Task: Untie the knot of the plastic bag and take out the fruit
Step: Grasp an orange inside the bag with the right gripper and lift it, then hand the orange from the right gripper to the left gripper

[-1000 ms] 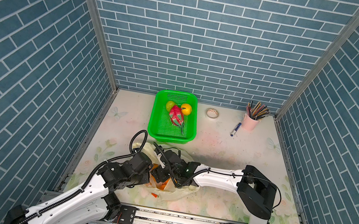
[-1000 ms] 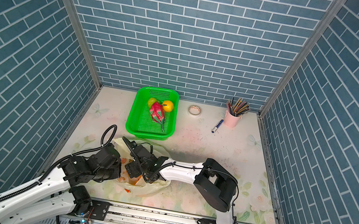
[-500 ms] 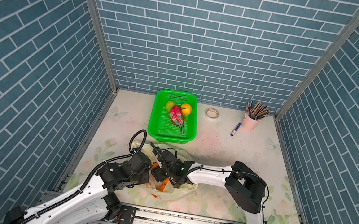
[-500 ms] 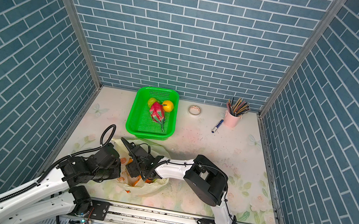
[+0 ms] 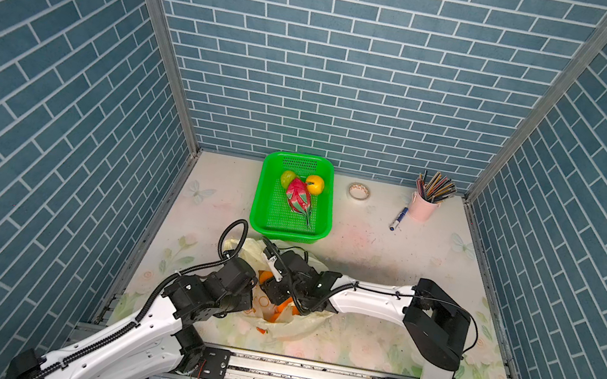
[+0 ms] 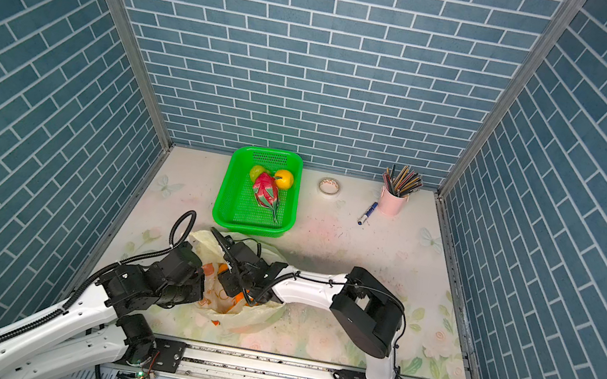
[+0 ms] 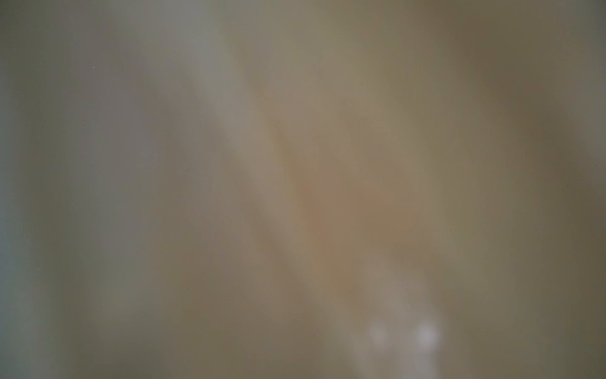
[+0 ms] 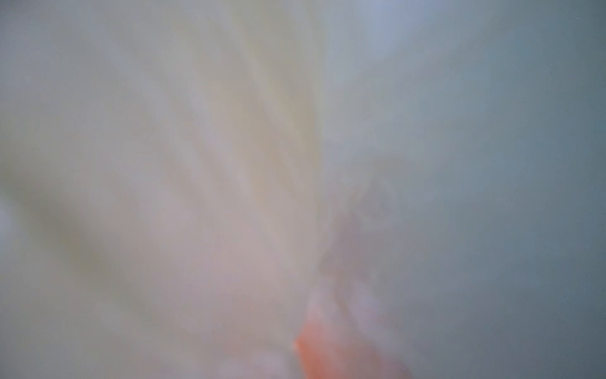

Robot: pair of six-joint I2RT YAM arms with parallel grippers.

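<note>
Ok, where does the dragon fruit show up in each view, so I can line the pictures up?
In a top view: the dragon fruit lies in the green basket, near the picture's middle.
In a top view: the dragon fruit lies in the same basket, slightly left of the middle.
Left wrist: not in it, only blur.
Right wrist: not in it, only blur.
Shared landmark: the pink pencil cup, right of the basket in both top views.

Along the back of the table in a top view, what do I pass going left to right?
Left to right: green basket → tape roll → blue pen → pink cup of pencils.
</note>
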